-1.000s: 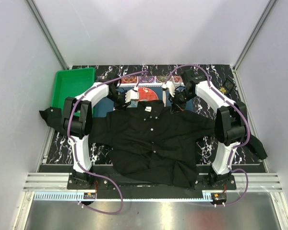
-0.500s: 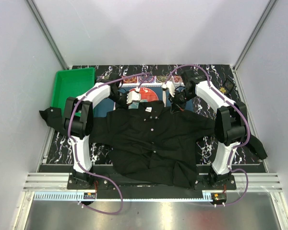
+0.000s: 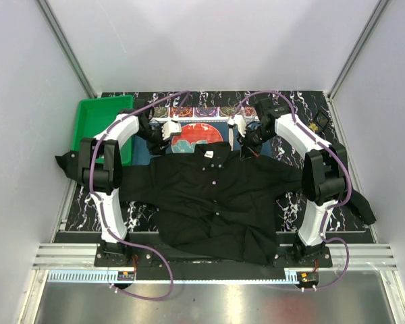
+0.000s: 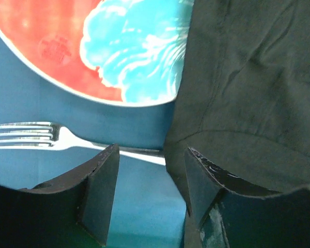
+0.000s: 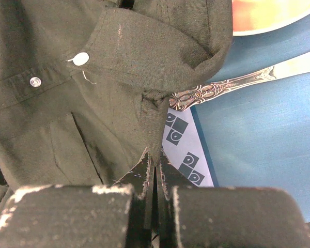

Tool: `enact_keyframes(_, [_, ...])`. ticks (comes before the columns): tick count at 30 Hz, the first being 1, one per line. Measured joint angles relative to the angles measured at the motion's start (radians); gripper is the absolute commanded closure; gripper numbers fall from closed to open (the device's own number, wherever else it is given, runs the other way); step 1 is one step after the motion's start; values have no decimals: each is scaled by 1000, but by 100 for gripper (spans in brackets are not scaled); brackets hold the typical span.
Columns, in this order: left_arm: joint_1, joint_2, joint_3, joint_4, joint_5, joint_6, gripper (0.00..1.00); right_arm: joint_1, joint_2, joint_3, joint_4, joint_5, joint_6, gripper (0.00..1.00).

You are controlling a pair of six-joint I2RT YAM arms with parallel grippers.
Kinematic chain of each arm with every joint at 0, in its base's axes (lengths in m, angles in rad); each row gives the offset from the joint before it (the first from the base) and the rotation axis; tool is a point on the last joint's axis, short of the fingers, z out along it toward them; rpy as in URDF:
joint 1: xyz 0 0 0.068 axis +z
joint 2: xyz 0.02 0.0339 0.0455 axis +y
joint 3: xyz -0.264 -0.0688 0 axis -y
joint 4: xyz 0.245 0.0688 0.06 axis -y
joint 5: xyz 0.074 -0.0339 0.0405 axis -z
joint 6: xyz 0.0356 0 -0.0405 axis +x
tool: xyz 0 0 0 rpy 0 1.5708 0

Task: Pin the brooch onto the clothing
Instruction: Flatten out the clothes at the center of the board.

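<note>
The clothing (image 3: 216, 196), a black button-up shirt, lies spread across the table, collar toward the back. My right gripper (image 3: 235, 138) is shut on a thin fold of the shirt's edge (image 5: 154, 129) just beside the collar (image 5: 155, 51); in the right wrist view its jaws (image 5: 155, 163) are pressed together on the cloth. My left gripper (image 3: 172, 131) hovers open left of the collar, over the blue placemat. In the left wrist view its jaws (image 4: 151, 155) hold nothing, and the shirt (image 4: 248, 93) lies against the right finger. A small golden thing, apparently the brooch (image 3: 317, 124), lies at the table's back right.
A blue placemat (image 3: 189, 135) printed with a red and cyan plate (image 4: 67, 46), fork (image 4: 41, 134) and knife (image 5: 222, 85) lies under the collar. A green tray (image 3: 101, 121) stands at the back left. White walls enclose the table on three sides.
My left gripper has opened, let go of the collar and drawn back to the left and away. The right gripper stays shut on the shirt.
</note>
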Motion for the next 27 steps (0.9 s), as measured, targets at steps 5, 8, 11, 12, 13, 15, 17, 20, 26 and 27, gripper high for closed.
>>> enact_keyframes(5, [21,1,0,0,-6,-6,40,0,0,0,-3,0,-2,100])
enact_keyframes(8, [14,6,2,-2,-7,-13,40,0,0,0,-3,0,-3,100])
enact_keyframes(11, [6,20,11,-10,-7,-17,39,0,0,0,-3,0,-6,100])
enact_keyframes(12, [3,23,12,-11,-8,-17,39,0,0,0,-3,0,-6,100])
enact_keyframes(13, [0,25,12,-16,-10,-16,40,0,0,0,-3,0,-6,100])
enact_keyframes(15, [-7,26,12,-24,-14,-15,41,0,0,0,-3,0,-6,100])
enact_keyframes(17, [-16,29,12,-32,-25,-11,44,0,0,0,-4,1,-6,100])
enact_keyframes(20, [-34,38,14,-46,-42,-2,67,0,0,0,-6,1,-6,100])
enact_keyframes(26, [-52,60,30,-77,-55,9,100,0,0,0,-10,6,-6,100])
enact_keyframes(27, [-51,60,30,-86,-55,15,100,0,0,0,-10,8,-6,100])
